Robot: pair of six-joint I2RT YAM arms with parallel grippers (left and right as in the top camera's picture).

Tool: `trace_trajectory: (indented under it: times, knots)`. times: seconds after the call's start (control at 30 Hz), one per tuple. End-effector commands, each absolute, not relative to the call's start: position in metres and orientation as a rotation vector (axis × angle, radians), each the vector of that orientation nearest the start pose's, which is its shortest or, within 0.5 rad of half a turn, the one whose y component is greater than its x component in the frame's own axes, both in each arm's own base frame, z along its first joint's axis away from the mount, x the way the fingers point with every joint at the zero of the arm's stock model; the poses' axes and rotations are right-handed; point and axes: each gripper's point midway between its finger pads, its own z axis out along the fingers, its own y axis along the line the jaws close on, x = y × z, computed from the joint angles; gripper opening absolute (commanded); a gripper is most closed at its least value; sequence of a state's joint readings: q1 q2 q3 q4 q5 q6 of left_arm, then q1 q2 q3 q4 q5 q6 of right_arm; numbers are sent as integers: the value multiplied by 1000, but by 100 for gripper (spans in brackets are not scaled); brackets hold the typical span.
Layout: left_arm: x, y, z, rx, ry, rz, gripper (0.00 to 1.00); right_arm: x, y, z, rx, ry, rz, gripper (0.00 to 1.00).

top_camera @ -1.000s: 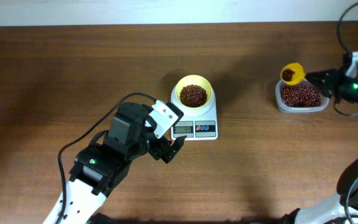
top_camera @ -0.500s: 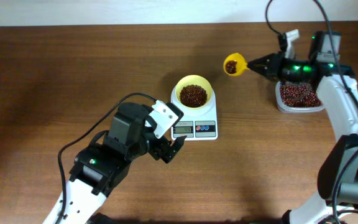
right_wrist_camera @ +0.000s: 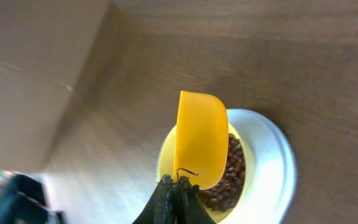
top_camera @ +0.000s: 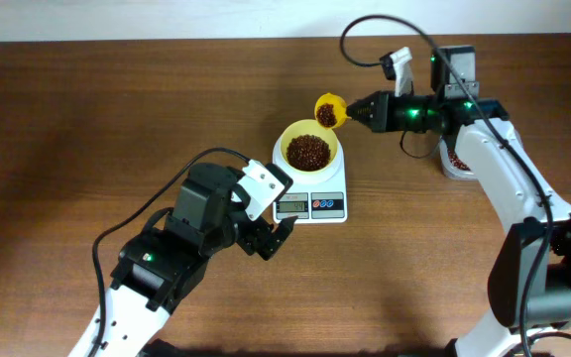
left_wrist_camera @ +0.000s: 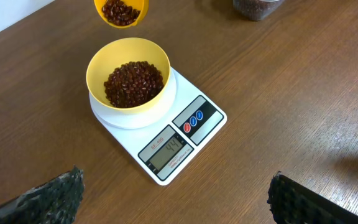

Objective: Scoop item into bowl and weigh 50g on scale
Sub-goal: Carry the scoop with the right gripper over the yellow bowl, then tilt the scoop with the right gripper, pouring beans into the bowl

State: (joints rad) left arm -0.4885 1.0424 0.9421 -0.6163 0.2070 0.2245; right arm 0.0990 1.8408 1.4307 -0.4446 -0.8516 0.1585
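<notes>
Plainly, the display (left_wrist_camera: 168, 149) on the white scale (left_wrist_camera: 207, 118) reads 44; the small print under it is too fine to read. The yellow bowl (left_wrist_camera: 98, 62) sits on the scale, holding beans (left_wrist_camera: 133, 84). By its far rim hangs a yellow scoop (right_wrist_camera: 201, 140), also holding beans, its handle clamped in the right hand (top_camera: 357, 109). The left hand (top_camera: 274, 236) is near the scale's front, fingers apart, empty. The clear tub (left_wrist_camera: 257, 7) is cut off by the frame edge and, from overhead, mostly hidden behind the right arm.

White-and-black left arm (top_camera: 157, 273) and right arm (top_camera: 499, 174), black cables (top_camera: 365, 20), black left gripper (top_camera: 274, 238).
</notes>
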Motion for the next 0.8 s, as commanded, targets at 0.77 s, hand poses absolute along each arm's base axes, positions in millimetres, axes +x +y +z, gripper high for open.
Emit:
trace_trajectory:
  times: [0.77]
  knots:
    - [263,-181,218,908,2105,-384,99,422,209,179,-1104,2010,789,4]
